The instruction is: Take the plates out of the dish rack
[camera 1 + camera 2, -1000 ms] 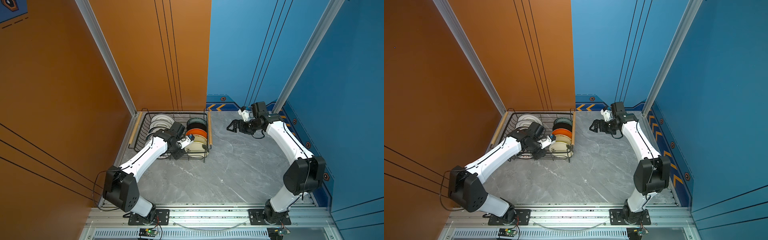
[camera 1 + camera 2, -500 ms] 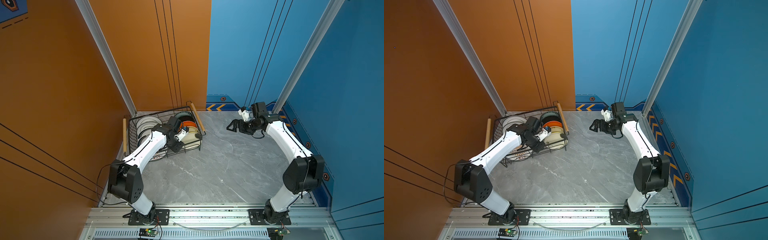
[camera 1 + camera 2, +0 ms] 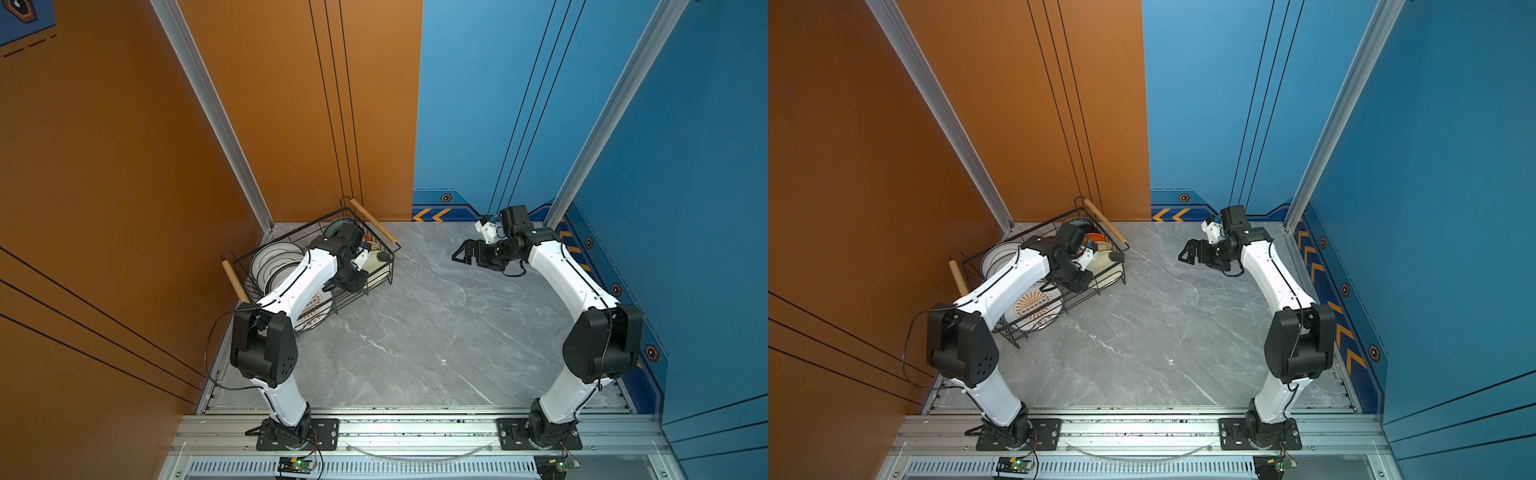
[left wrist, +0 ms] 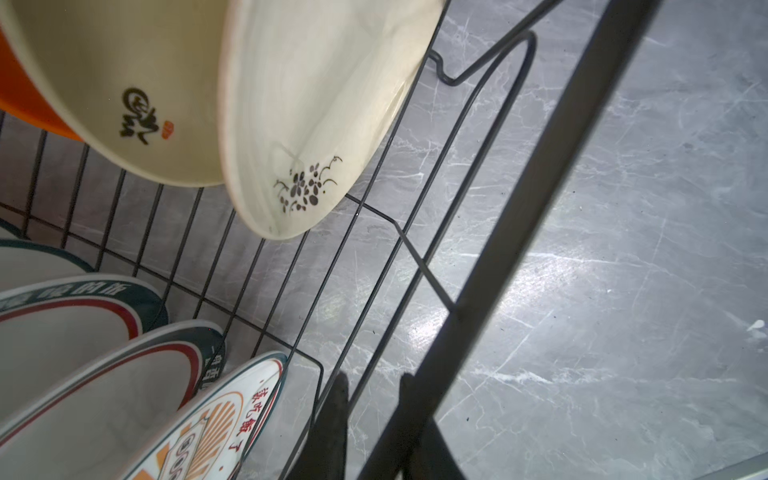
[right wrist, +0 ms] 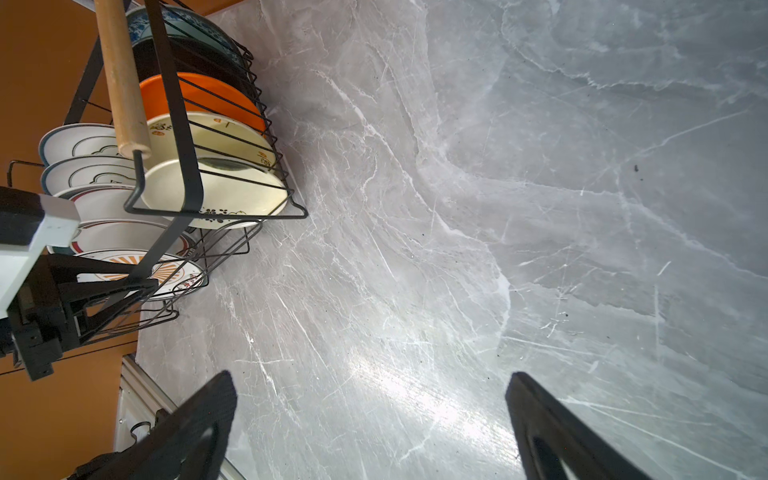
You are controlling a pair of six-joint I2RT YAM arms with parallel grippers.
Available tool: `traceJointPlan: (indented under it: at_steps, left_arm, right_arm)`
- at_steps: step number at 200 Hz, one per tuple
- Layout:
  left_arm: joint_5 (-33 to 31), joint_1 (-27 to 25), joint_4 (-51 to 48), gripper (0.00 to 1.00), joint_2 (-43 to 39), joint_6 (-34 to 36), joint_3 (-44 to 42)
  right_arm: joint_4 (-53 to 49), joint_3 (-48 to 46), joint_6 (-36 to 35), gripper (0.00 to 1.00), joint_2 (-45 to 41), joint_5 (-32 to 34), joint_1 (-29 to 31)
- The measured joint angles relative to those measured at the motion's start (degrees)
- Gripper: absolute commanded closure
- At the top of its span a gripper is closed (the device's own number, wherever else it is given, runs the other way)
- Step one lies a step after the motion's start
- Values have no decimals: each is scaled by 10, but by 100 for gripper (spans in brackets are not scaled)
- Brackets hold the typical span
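The black wire dish rack stands askew at the back left, near the orange wall. Large white plates with dark rims stand on edge in it, and one with an orange emblem is at its near end. Smaller cream plates and an orange one fill the other row. My left gripper is shut on the rack's front rim. My right gripper hangs open and empty above the table at the back right.
The grey marble table runs from the rack to the right arm. The orange wall is close behind the rack's left handle. A blue wall closes the right side. An aluminium rail runs along the front.
The rack has swung round on the table with my left gripper on its rim. Its right handle now points to the back wall. The right arm has stayed still.
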Motion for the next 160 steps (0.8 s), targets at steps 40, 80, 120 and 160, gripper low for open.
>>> traceJointPlan:
  at_steps: [40,80,120,160]
  left_arm:
    - [0,-3,-14,88,24,-39,30]
    - [6,-4,-17,88,28,-77,36]
    - [9,-12,-16,86,31,-125,37]
    - [9,-30,-18,88,37,-170,44]
  right_arm:
    - [2,0,2,0,3,0,0]
    - [2,0,4,0,3,0,3]
    - [2,0,4,0,3,0,7]
    - [2,0,4,0,3,0,9]
